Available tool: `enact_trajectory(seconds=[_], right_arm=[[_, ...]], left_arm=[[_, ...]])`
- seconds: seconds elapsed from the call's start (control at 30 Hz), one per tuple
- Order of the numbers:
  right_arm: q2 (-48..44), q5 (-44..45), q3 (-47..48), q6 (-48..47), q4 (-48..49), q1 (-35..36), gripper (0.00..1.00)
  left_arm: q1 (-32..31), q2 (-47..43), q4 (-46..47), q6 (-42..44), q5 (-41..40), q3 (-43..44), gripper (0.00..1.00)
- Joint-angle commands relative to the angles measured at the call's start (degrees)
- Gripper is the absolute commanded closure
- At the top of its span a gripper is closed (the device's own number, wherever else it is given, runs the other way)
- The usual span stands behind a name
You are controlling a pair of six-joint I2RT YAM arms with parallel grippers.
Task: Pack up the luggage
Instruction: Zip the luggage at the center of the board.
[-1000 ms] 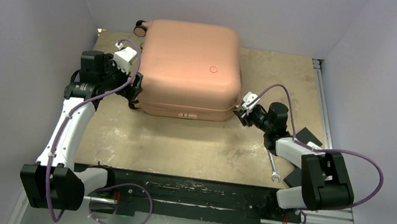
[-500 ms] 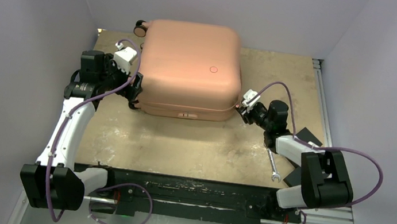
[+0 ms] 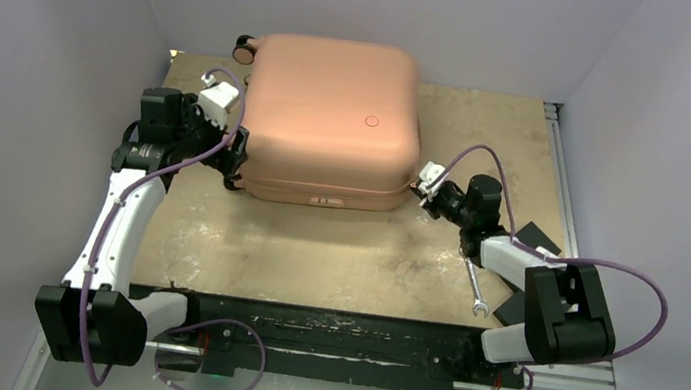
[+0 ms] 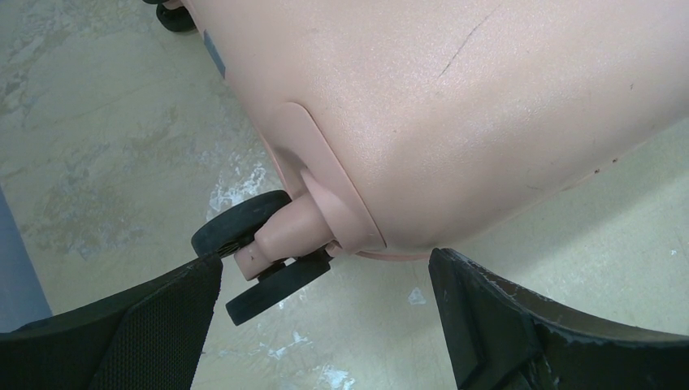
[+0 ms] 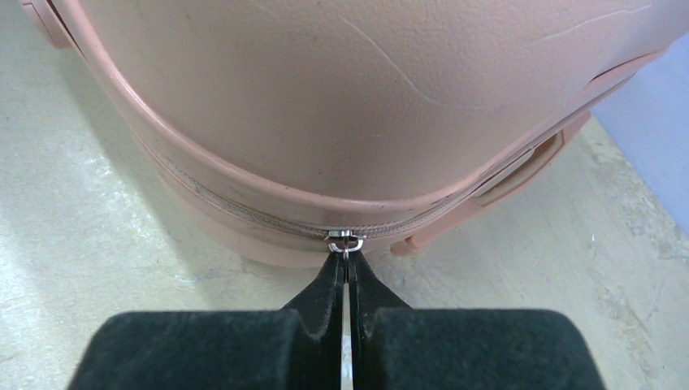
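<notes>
In the top external view, the luggage (image 3: 331, 118) is found lying flat and closed at the far middle of the surface (image 3: 334, 254), with one wheel showing at its far left corner. The left end effector (image 3: 234, 156) is positioned at the luggage's near left corner and the right end effector (image 3: 420, 191) at its near right corner, level with the seam. A wrench (image 3: 476, 291) and black pads (image 3: 537, 238) are noted to the near right of the luggage, well apart from it. In the left wrist view, the left end effector is seen fully released, its fingers (image 4: 130, 325) spread either side of a twin caster wheel (image 4: 244, 227) under the luggage's corner. Nothing is gripped, and contact between finger and wheel cannot be confirmed. In the right wrist view, the right end effector is seen clenched on the zipper pull (image 5: 345, 240), which sits on the zipper track where it rounds the luggage's corner. The shell is judged rigid, smooth and far too broad to be spanned by either end effector, so hold is best taken at small fittings: the pull, a wheel stem or a handle. The weight cannot be determined. The pull is judged thin and liable to slip, and should be drawn along the track rather than away from it. The luggage is expected to slide under such a pull, so bracing at its left corner is advised.
</notes>
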Motion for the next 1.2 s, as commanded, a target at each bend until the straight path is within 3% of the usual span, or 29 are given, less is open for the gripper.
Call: enact_trajectory(seconds=[0.0, 0.13, 0.3, 0.47, 0.6, 0.77, 0.87, 0.97, 1.07, 1.17], right_arm=[[-1.29, 1.52, 3.12, 0.53, 3.11, 0.71, 1.00], [-1.82, 11.51, 3.36, 3.65, 4.66, 0.67, 1.00], [0.14, 12.53, 5.45, 3.41, 2.84, 0.65, 1.00], [2.53, 11.87, 7.64, 3.76, 2.04, 0.65, 1.00], [2.39, 11.41, 7.27, 3.39, 2.57, 0.64, 1.00], [2.29, 10.36, 6.59, 2.49, 2.16, 0.63, 1.00], [2.21, 10.33, 6.33, 2.16, 2.23, 0.63, 1.00], [2.44, 10.02, 6.95, 2.77, 1.97, 0.68, 1.00], [3.08, 9.53, 7.19, 3.70, 2.05, 0.71, 1.00], [3.58, 9.24, 6.88, 3.88, 1.89, 0.73, 1.00]], left_arm=[[-0.01, 0.64, -0.24, 0.87, 1.31, 4.23, 0.01], [-0.02, 2.05, -0.35, 1.31, 4.49, 9.96, 0.01], [-4.81, 7.32, 4.28, -2.13, 7.05, 19.91, 0.01], [-17.20, 14.26, 16.86, -4.55, -7.59, 25.03, 0.01], [-19.03, 26.99, 22.54, -10.11, -19.20, 36.92, 0.01], [-19.61, 46.67, 24.42, -9.16, -34.33, 56.96, 0.01], [-19.81, 57.67, 26.08, -6.66, -42.44, 68.40, 0.01], [-20.33, 67.92, 33.83, -1.27, -52.72, 76.97, 0.01], [-20.67, 75.58, 44.54, 6.59, -63.66, 81.96, 0.01], [-20.71, 80.85, 53.32, 12.59, -66.36, 84.84, 0.01]])
